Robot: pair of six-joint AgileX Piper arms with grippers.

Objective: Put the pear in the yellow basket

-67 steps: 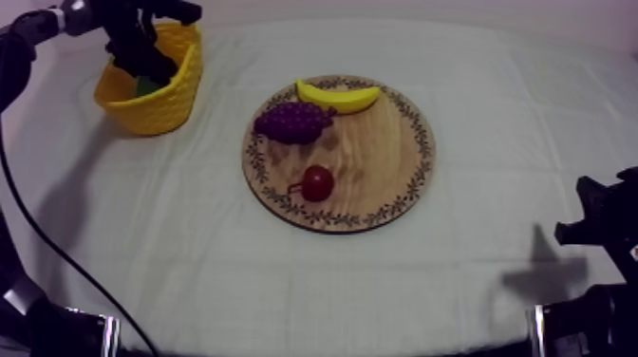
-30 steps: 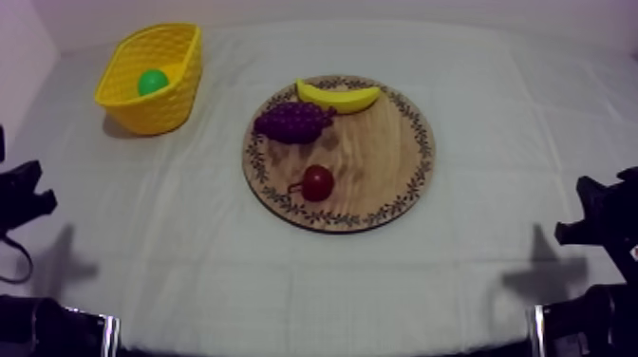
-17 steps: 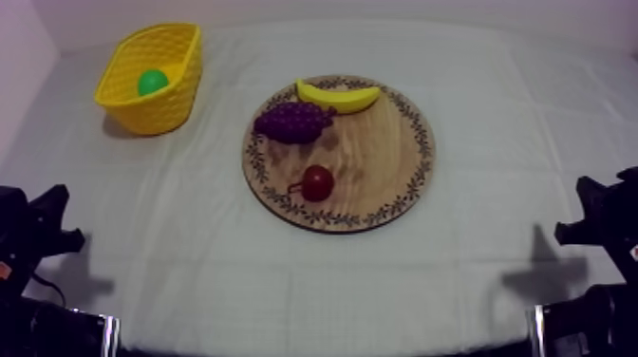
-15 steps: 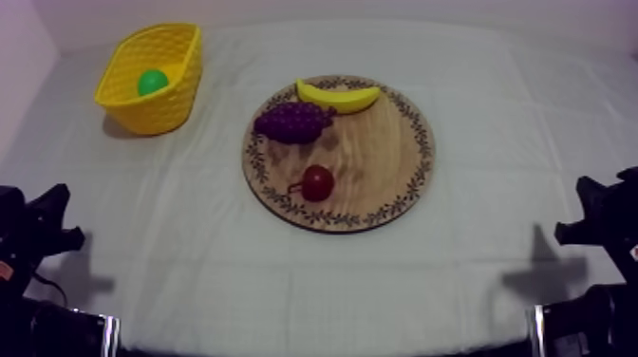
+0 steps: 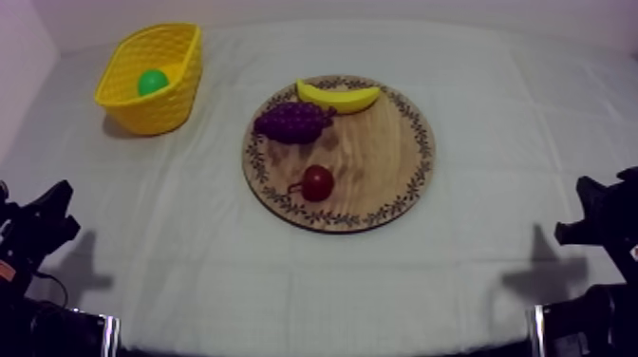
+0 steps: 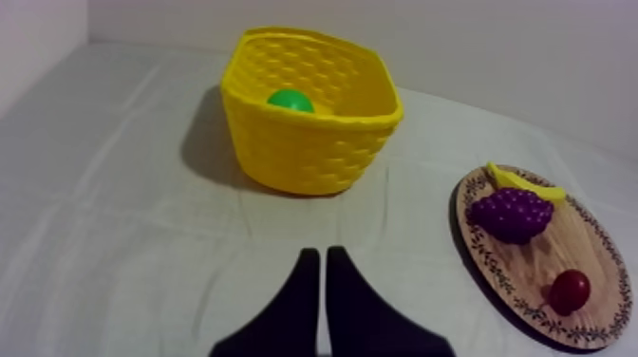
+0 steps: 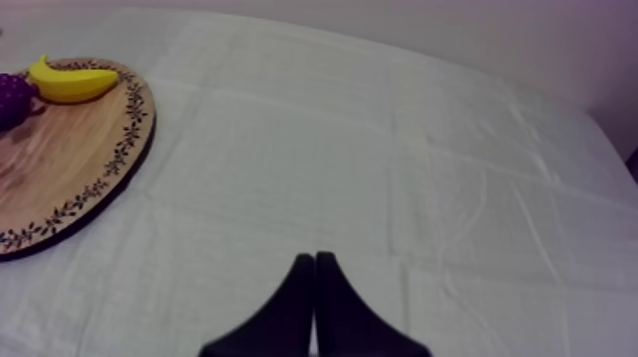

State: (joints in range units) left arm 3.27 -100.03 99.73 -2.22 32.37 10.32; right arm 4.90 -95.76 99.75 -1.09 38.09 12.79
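We're seeing pear (image 5: pixel 152 82) sitting in basket (image 5: pixel 177 106), upper left of top view. We're holding left claw (image 6: pixel 319 254) and right claw (image 7: pixel 314 257) pinched together, gripping nothing, over counter (image 5: pixel 285 285).

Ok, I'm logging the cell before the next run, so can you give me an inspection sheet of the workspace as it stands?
surface: grey-white cloth, creased, lying flat.
job's things: pear lies inside the yellow basket at the cloth's far left; wooden board in the middle, no pear on it.
clutter: banana and bunch of grapes on the board's far side, small red fruit nearer.
grippers: left gripper shut on nothing, well above the cloth short of the basket; right gripper shut on nothing, over cloth beside the board.
cables: thin black one looping by the left arm.
surroundings: pale wall along the far side.
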